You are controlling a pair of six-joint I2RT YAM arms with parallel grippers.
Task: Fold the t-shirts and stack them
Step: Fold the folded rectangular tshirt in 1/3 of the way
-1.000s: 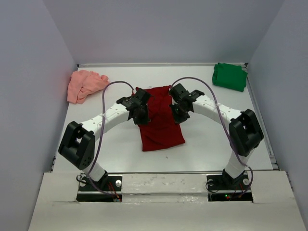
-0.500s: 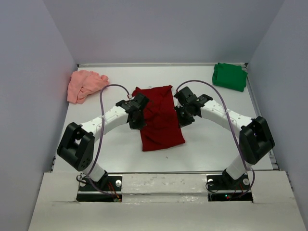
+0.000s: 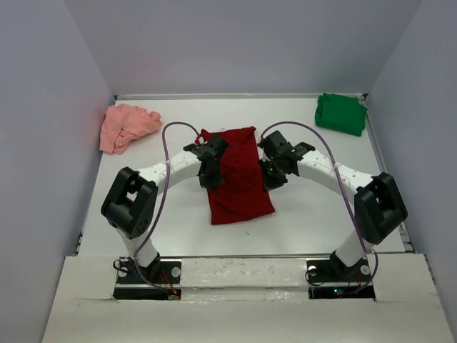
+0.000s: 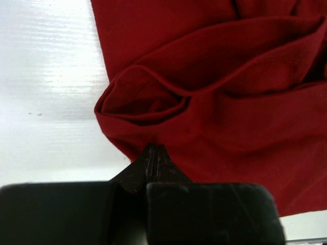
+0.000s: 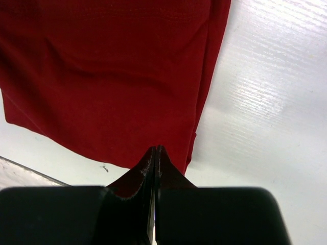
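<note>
The dark red t-shirt (image 3: pixel 239 179) lies in the middle of the table, folded into a long narrow strip with a puckered fold at its left edge (image 4: pixel 138 97). My left gripper (image 3: pixel 211 175) is shut and empty over that left edge; its tips (image 4: pixel 155 147) show against the cloth. My right gripper (image 3: pixel 271 177) is shut and empty at the shirt's right edge (image 5: pixel 202 102), tips (image 5: pixel 155 148) just above the cloth. The pale salmon-pink t-shirt (image 3: pixel 125 125) lies crumpled at the back left. The bright green t-shirt (image 3: pixel 340 113) sits folded at the back right.
The white table (image 3: pixel 314 214) is walled on the left, right and back. Purple cables loop over both arms. A raised ledge runs along the near edge, by the arm bases.
The left arm's elbow has swung in toward the centre and its gripper sits a little nearer. The right gripper has shifted slightly right and nearer. The red shirt's top edge is uncovered now.
</note>
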